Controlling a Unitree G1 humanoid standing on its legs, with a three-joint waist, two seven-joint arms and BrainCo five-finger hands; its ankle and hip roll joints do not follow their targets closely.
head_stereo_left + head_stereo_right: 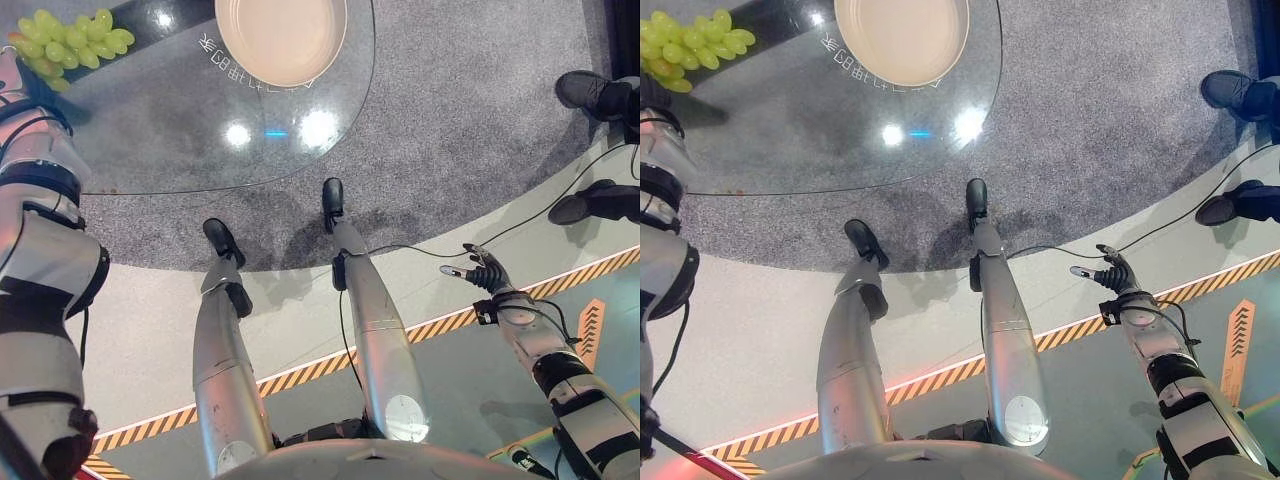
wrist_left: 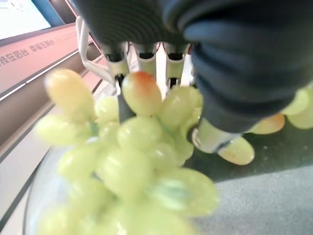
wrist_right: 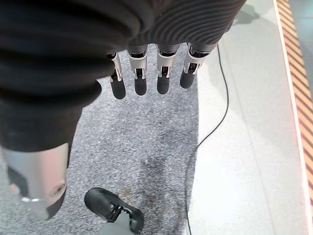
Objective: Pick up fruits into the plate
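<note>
The left hand (image 2: pixel 146 29) is curled around a bunch of green grapes (image 1: pixel 70 45) over the round glass table (image 1: pixel 180 150); it seems lifted, but this is hard to judge. The beige plate (image 1: pixel 280 40) is well apart. The right hand (image 1: pixel 480 272) hangs low with relaxed fingers (image 3: pixel 140 81).
</note>
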